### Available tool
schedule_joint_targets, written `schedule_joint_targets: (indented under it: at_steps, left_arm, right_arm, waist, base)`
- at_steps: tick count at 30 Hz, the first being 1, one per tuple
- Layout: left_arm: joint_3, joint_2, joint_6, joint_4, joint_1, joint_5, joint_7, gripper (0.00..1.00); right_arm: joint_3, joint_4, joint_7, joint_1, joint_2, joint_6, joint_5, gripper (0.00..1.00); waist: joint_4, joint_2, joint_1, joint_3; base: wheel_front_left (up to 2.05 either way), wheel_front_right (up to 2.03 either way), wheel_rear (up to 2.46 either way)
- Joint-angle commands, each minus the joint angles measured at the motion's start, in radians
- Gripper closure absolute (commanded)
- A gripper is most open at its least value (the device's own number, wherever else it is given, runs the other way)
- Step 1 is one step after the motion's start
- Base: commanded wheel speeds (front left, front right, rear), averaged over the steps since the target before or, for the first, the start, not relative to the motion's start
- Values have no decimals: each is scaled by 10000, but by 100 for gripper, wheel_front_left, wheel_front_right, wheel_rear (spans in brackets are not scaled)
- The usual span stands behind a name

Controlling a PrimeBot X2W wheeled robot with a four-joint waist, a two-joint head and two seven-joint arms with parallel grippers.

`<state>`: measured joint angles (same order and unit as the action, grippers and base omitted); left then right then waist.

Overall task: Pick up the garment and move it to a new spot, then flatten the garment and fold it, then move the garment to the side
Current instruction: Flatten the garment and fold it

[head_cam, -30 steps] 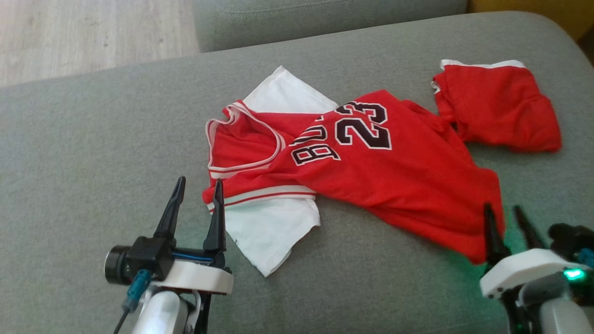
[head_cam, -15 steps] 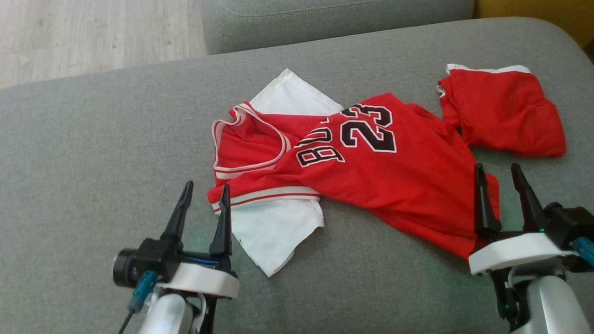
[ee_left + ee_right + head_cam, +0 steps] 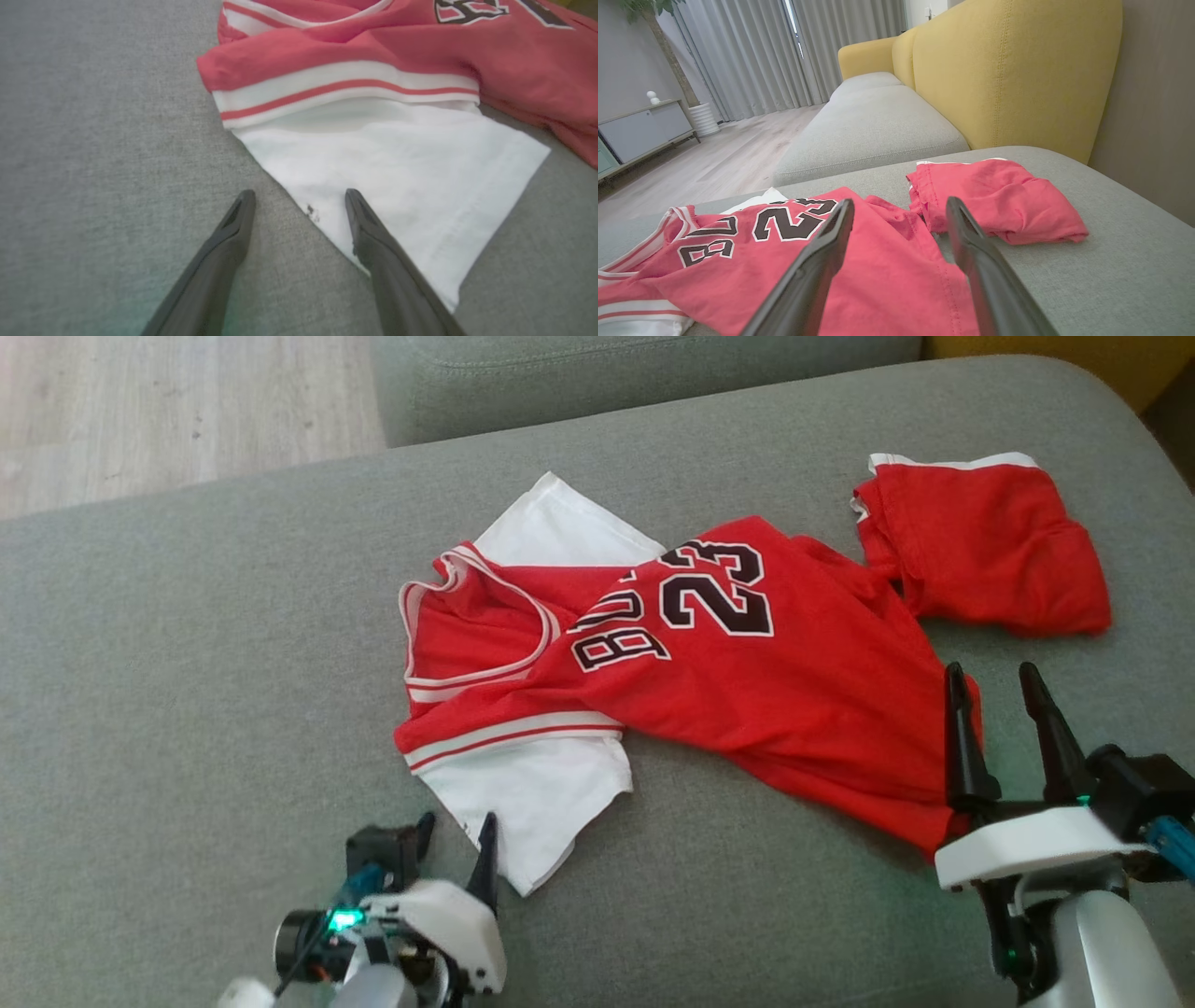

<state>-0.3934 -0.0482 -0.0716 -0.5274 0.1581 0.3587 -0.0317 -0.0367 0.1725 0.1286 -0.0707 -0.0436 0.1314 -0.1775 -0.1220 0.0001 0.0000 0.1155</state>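
The garment (image 3: 747, 700) is a red jersey with "23" and white sleeves, lying crumpled on the grey cushion (image 3: 187, 644). My left gripper (image 3: 456, 826) is open and tilted down at the near white sleeve (image 3: 532, 803). In the left wrist view the left gripper (image 3: 300, 196) straddles the white sleeve's (image 3: 397, 163) edge, one finger over the cloth and one over the cushion. My right gripper (image 3: 990, 672) stands open and empty by the jersey's right hem. In the right wrist view the right gripper (image 3: 900, 203) hovers above the garment (image 3: 859, 261).
Red shorts (image 3: 980, 541) lie at the cushion's far right, close to the jersey. Beyond are a second grey cushion (image 3: 873, 121), a yellow backrest (image 3: 1008, 70) and wooden floor (image 3: 168, 411). A low cabinet (image 3: 640, 130) stands far off.
The right gripper opened wider and lifted away from the jersey's hem corner. The left gripper pulled back and tipped down to the white sleeve's near edge. The camera shifted slightly.
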Motion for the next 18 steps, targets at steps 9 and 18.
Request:
schedule_joint_targets:
  at_steps: [9, 18]
  left_arm:
    - [-231, -51, 135, -92, 333, 350, -1532, 0]
    - [-205, -189, 210, 502, 384, 507, -1508, 100]
  right_arm:
    - [271, -251, 278, -396, -66, -7, -194, 0]
    - [180, -110, 376, -470, -66, -7, -181, 0]
  waist:
    - [-130, -1, 0, 187]
    - [-113, -1, 0, 235]
  base:
    - [0, 0, 0]
    - [0, 0, 0]
